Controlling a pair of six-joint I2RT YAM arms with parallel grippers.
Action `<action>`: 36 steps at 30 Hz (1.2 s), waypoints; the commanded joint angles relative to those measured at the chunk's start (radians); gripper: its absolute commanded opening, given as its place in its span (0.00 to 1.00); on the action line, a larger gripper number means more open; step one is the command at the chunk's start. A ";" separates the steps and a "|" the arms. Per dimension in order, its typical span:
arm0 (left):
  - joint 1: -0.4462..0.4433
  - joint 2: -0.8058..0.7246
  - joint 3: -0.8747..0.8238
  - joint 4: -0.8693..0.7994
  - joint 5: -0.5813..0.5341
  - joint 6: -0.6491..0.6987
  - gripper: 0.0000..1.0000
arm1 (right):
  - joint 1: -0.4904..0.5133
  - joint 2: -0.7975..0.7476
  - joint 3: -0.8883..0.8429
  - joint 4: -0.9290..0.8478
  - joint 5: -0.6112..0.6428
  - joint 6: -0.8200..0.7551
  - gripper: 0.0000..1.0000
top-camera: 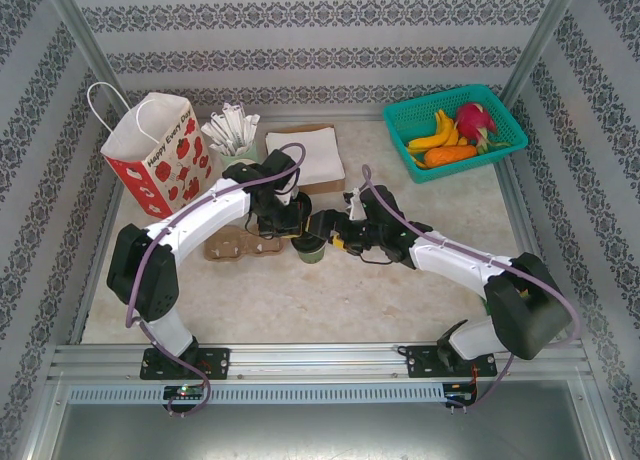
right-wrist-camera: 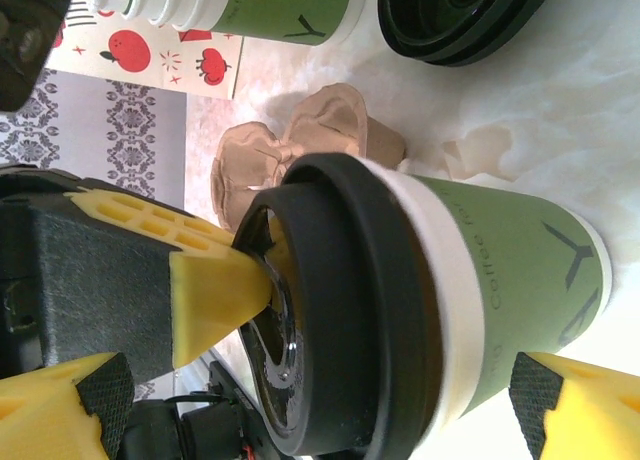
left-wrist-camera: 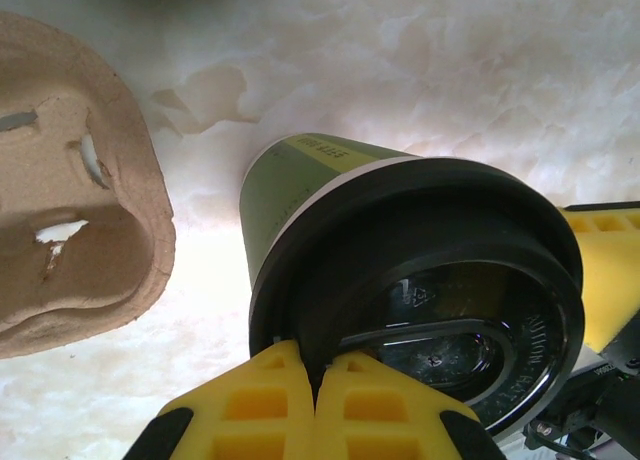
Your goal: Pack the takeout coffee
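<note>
Cup: takeout coffee (top-camera: 310,248) stood upright, middle of tabletop (top-camera: 300,310)
Left pincer (left-wrist-camera: 318,365): shut, pressing on top of its lid (left-wrist-camera: 430,280)
Right pincer (right-wrist-camera: 320,390): sat apart, straddling it

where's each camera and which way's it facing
top external: above, behind the bases, looking down on the table; both arms show.
left wrist: on left arm, looking down on the takeout coffee; left hand at its lid.
right wrist: on right arm, facing it side-on; right hand straddles it.
shared: both wrists see the coffee and cup carrier.
</note>
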 commanded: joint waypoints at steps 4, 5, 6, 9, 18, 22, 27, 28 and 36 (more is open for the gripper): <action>-0.016 0.042 -0.020 0.012 0.010 -0.007 0.00 | 0.010 0.012 0.035 0.019 -0.018 -0.023 0.98; -0.017 0.044 -0.020 0.008 0.011 -0.006 0.00 | 0.010 0.015 0.038 0.019 -0.020 -0.025 0.98; -0.018 0.045 -0.018 0.007 0.010 -0.005 0.00 | 0.010 0.016 0.039 0.019 -0.022 -0.025 0.98; -0.019 0.053 -0.013 0.004 0.010 -0.004 0.00 | 0.011 0.019 0.046 0.018 -0.027 -0.030 0.98; -0.027 0.075 0.021 -0.036 -0.011 0.011 0.00 | -0.002 -0.062 0.102 -0.213 0.011 -0.183 0.98; -0.028 0.082 0.036 -0.050 -0.017 0.014 0.00 | -0.024 -0.085 0.092 -0.232 0.036 -0.178 0.98; -0.030 0.087 0.046 -0.053 -0.014 0.017 0.00 | -0.055 -0.109 0.081 -0.328 0.149 -0.160 0.97; -0.030 0.090 0.049 -0.054 -0.012 0.019 0.00 | -0.061 -0.109 0.079 -0.334 0.146 -0.156 0.96; -0.031 0.095 0.062 -0.068 -0.017 0.020 0.00 | -0.080 -0.094 0.075 -0.356 0.150 -0.129 0.72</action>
